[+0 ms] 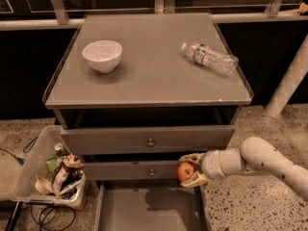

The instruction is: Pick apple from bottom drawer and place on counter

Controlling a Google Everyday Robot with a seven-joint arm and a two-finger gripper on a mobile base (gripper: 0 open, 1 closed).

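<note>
The apple [185, 171] is small, red with a yellowish patch, and sits between the yellowish fingers of my gripper [188, 170]. The gripper is shut on it and holds it in the air in front of the middle drawer's right part, above the bottom drawer [149, 211]. The bottom drawer is pulled out, a shallow grey tray with a bare floor. The counter [154, 76] is the flat grey cabinet top above, well higher than the apple. My white arm [250, 160] comes in from the lower right.
A white bowl [102, 56] stands at the counter's left and a clear plastic bottle [209, 57] lies at its right. Two upper drawers with round knobs [150, 142] are slightly open. A bin of trash [48, 174] sits on the floor at the left.
</note>
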